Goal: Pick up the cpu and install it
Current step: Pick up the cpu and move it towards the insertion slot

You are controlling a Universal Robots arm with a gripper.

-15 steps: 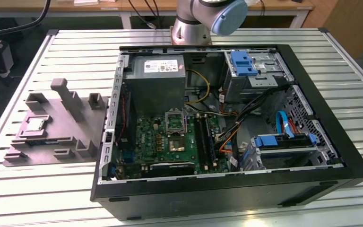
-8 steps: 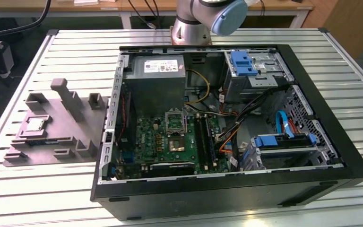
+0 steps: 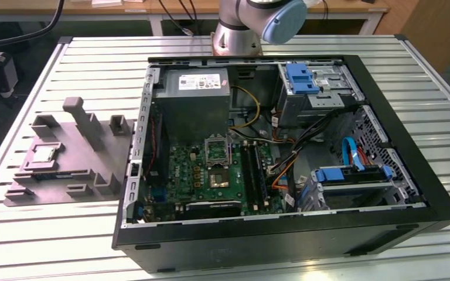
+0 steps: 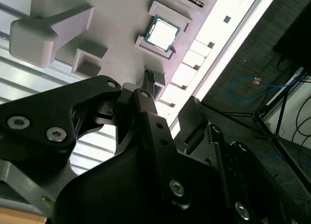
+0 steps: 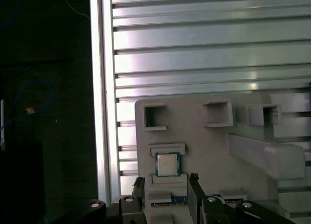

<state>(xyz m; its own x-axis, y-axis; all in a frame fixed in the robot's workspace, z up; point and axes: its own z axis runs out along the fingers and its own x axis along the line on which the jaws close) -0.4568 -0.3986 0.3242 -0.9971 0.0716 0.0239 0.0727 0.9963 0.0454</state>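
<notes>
- Your end effector (image 5: 166, 184) is released and empty, hovering near the cpu (image 5: 167, 164).
- The cpu sits in the fixture (image 5: 204, 146) on the counter (image 5: 194, 54).

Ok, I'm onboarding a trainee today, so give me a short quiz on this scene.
1. True or false: the cpu already sits in the motherboard socket.
2. The cpu rests on: A the fixture, B the bare table, C the drive cage.
3. Fill in: the hand is ____ and holds nothing.
Key: 1 false; 2 A; 3 open.
</notes>
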